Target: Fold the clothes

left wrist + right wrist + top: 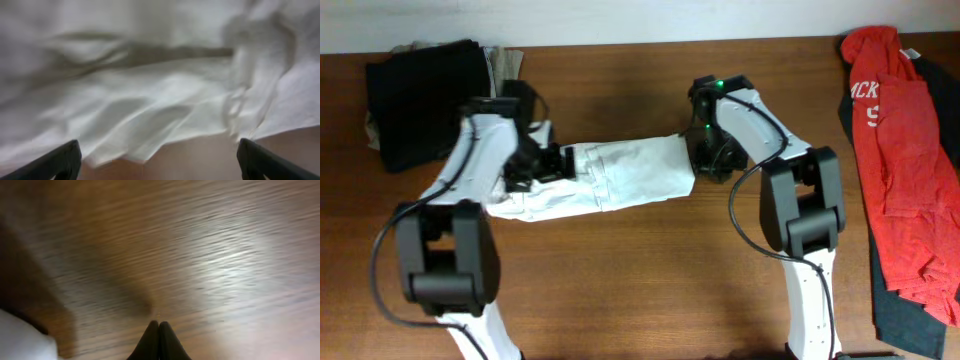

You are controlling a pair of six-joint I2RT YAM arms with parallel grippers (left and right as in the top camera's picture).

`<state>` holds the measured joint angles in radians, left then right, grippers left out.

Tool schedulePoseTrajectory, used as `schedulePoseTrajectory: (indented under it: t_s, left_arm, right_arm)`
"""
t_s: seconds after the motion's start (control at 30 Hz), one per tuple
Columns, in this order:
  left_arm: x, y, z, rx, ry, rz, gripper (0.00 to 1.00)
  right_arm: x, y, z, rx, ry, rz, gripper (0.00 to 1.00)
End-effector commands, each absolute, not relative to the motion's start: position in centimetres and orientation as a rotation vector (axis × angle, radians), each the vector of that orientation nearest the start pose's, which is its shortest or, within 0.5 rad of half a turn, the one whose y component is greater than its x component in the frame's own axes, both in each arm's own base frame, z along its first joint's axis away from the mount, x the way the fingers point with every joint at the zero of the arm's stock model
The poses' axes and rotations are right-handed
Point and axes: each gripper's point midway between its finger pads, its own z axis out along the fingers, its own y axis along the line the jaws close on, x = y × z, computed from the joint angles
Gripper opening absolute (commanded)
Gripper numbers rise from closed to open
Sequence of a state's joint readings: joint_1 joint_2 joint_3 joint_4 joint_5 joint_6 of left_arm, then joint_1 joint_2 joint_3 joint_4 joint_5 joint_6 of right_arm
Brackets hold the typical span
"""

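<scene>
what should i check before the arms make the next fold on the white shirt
1. Left gripper open: ok, jaws wide apart, nothing between them.
2. Left gripper at the white T-shirt: ok, its edge lies just ahead of the fingers.
3. Right gripper holding cloth: not ok, it is shut on nothing over bare table, at the shirt's right end.
4. Shirt smooth: not ok, creases show in the left wrist view.
5. Red shirt out of the way: ok, it lies apart at the table's right edge.
</scene>
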<state>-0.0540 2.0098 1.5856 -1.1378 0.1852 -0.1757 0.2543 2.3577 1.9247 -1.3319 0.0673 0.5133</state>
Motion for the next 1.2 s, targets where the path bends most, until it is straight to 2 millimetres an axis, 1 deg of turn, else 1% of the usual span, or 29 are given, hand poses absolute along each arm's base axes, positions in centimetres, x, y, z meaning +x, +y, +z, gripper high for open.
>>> schedulePoseTrajectory:
  t_s: [0.0, 0.03, 0.07, 0.1, 0.13, 0.17, 0.2, 0.27, 0.3, 0.33, 0.4, 0.43, 0.47, 0.53, 0.57, 0.67, 0.83, 0.87, 0.9, 0.93, 1.17]
  left_arm:
    - [37.4, 0.5, 8.3, -0.444, 3.108, -0.168, 0.99]
    - [37.0, 2.3, 8.3, -0.544, 3.101, -0.180, 0.99]
    - [37.1, 3.2, 8.4, -0.598, 3.084, -0.216, 0.99]
    - [37.1, 3.7, 8.4, -0.622, 3.072, -0.244, 0.99]
    - [37.2, 4.2, 8.5, -0.657, 3.056, -0.286, 0.99]
    - [37.2, 4.1, 8.6, -0.636, 3.053, -0.342, 0.99]
    - [37.3, 3.6, 8.6, -0.579, 3.054, -0.395, 0.99]
    - [36.7, 3.2, 8.0, -0.567, 3.077, -0.409, 0.99]
    - [36.5, 3.0, 7.5, -0.563, 3.085, -0.410, 0.99]
    - [36.1, 2.5, 6.5, -0.553, 3.096, -0.418, 0.99]
    - [35.4, 1.9, 5.0, -0.568, 3.113, -0.424, 0.98]
    - [35.1, 2.0, 4.2, -0.568, 3.115, -0.421, 0.98]
    - [35.0, 2.3, 3.6, -0.576, 3.110, -0.400, 0.95]
    - [35.1, 3.8, 2.6, -0.642, 3.091, -0.263, 0.93]
    - [35.8, 4.1, 2.4, -0.630, 3.063, -0.244, 0.94]
    - [37.6, 4.2, 2.0, -0.588, 2.986, -0.243, 0.94]
    - [39.1, 4.0, 1.9, -0.474, 2.937, -0.242, 0.94]
    - [39.2, 3.9, 1.9, -0.444, 2.935, -0.248, 0.94]
    - [39.5, 3.3, 2.0, -0.374, 2.930, -0.277, 0.94]
    - [39.6, 3.0, 2.0, -0.353, 2.930, -0.279, 0.94]
    - [40.1, 2.8, 1.9, -0.325, 2.916, -0.277, 0.95]
  right_arm:
    - [41.2, 5.2, 6.3, 0.538, 3.101, -0.246, 0.11]
    - [41.7, 3.1, 7.6, 0.612, 3.052, -0.233, 0.56]
    - [42.0, 1.6, 8.1, 0.665, 3.029, -0.224, 0.78]
    - [42.0, 0.2, 8.4, 0.718, 3.014, -0.215, 0.88]
    - [42.0, -1.7, 8.5, 0.788, 2.999, -0.213, 0.99]
    - [41.9, -3.1, 8.5, 0.842, 2.987, -0.214, 0.99]
    - [41.8, -4.5, 8.5, 0.889, 2.975, -0.215, 0.99]
    - [41.4, -7.2, 8.5, 0.988, 2.949, -0.215, 0.99]
    - [41.3, -7.9, 8.5, 1.013, 2.942, -0.215, 0.99]
    - [41.1, -9.1, 8.5, 1.058, 2.927, -0.214, 0.99]
    - [40.9, -10.2, 8.5, 1.097, 2.910, -0.214, 0.99]
    - [40.8, -10.5, 8.5, 1.107, 2.907, -0.215, 0.99]
    - [40.8, -10.6, 8.5, 1.111, 2.905, -0.215, 0.99]
    - [40.8, -10.7, 8.5, 1.114, 2.905, -0.215, 0.99]
    - [40.8, -10.7, 8.5, 1.112, 2.906, -0.215, 0.99]
    - [40.8, -10.6, 8.5, 1.111, 2.906, -0.215, 0.99]
    - [40.8, -10.6, 8.5, 1.111, 2.906, -0.215, 0.99]
    - [40.8, -10.6, 8.5, 1.111, 2.906, -0.215, 0.99]
    - [40.8, -10.6, 8.5, 1.111, 2.906, -0.215, 0.99]
    - [40.8, -10.6, 8.5, 1.111, 2.906, -0.215, 0.99]
    - [40.8, -10.6, 8.5, 1.111, 2.906, -0.215, 0.99]
